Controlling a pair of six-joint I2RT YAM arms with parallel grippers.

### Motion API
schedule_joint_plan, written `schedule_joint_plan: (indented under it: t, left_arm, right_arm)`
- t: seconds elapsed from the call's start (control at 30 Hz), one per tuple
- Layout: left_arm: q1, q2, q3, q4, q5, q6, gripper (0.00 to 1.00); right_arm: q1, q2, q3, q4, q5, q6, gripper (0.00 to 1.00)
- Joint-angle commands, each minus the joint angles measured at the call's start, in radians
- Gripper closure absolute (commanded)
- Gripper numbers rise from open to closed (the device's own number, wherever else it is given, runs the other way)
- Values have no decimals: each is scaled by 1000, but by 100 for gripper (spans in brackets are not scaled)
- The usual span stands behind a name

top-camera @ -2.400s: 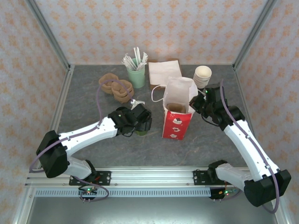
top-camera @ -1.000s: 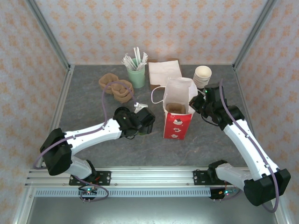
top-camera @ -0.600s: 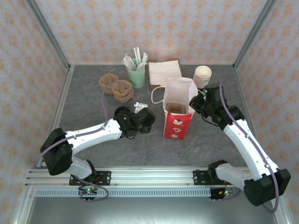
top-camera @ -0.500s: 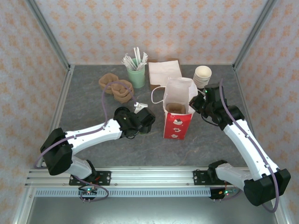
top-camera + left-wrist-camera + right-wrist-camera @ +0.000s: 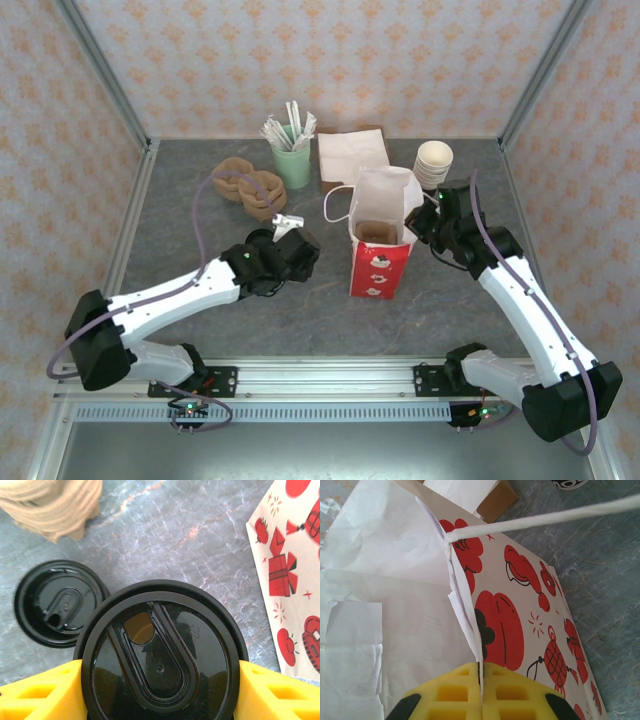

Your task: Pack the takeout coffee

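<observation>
- The takeout coffee [image 5: 160, 655] is seen from straight above in the left wrist view. It stands upright near the middle of the tabletop [image 5: 450, 310], its axis vertical.
- The left jaws are closing around the cup; a yellow pad [image 5: 40, 690] is near the lid rim on each side.
- The red bag [image 5: 380, 262] is found just to the right of the cup, apart from it, mouth upward. A lift and a carry to the right over that mouth is judged to be needed.
- The left arm [image 5: 190, 285] is the nearer one to the cup.
- The right jaws are clenched on the bag's upper paper edge [image 5: 470, 620], so the mouth is held open.
- Lid: glossy black plastic, round, with a raised oval ridge and a sip hole.
- Bag: thin white paper printed red, creased, with a twisted paper handle [image 5: 545, 517].
- A loose black lid [image 5: 57, 605] lies flat beside the cup.
- Tabletop: grey, marbled, matt.
</observation>
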Motion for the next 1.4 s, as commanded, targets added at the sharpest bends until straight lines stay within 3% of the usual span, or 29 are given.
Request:
schedule_joint_plan:
  t: [0.0,0.27,0.6,1.07,1.23,1.37]
  left_arm:
    - [-10,-72,66,-96,-81,-5,35]
    - [-10,-156,249,-273,-103,28,35]
    - [-10,-155,512,-403,-91,97,35]
    - [-30,-66,770,-438,-20,175,37]
    - [-34,-8,783,-404,27,180,38]
    - [-35,29,769,-377,46,175,38]
  right_arm:
    - [14,-21,-26,4,23,49,96]
    - [66,-47,-75,73,59,157,98]
    - [297,-25,-65,146,275,277,96]
    - [532,152,16,219,417,332,95]
    - [579,188,46,233,444,349,89]
    - [583,194,80,215,433,342,73]
